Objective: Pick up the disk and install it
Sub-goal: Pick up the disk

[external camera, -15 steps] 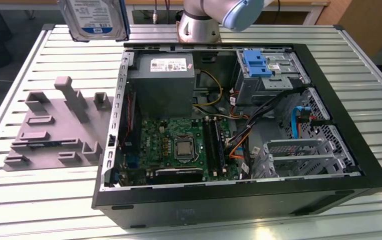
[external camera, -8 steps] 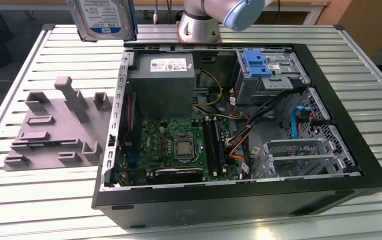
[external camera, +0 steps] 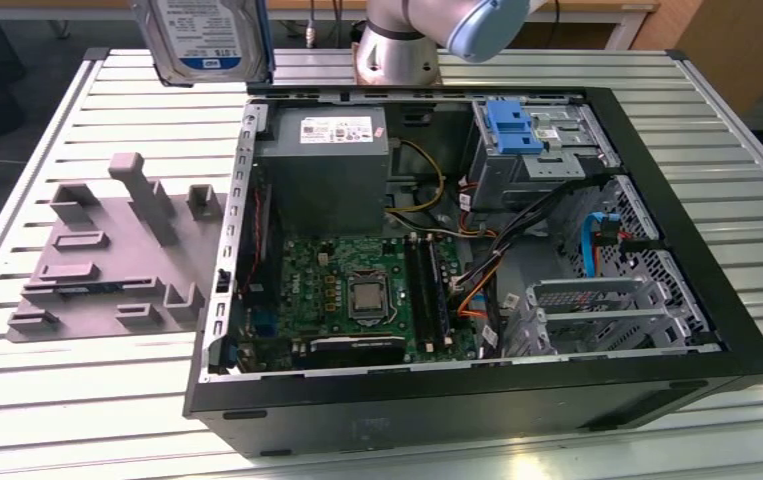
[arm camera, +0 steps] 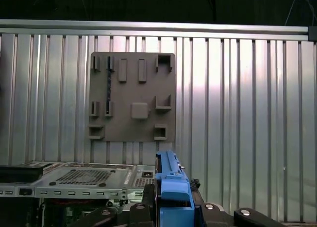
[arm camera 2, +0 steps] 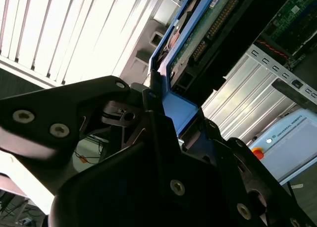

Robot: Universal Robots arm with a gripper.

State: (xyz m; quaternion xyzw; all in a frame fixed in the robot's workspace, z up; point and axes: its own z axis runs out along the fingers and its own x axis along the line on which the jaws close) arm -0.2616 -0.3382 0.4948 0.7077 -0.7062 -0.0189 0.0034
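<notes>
Aloft, pincer (arm camera 2: 168,108) clamping disk (external camera: 208,30), white-blue label (external camera: 217,58)

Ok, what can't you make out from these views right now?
The disk: upper part cut off by the exterior view's top edge.
The gripper: exactly where it meets the disk, hidden by its own body in the second wrist view.
The drive cage: inside hidden by its perforated walls, exterior view.

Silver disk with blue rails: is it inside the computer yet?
Out. The gripper holds the disk up, outside the open black computer case.
</notes>
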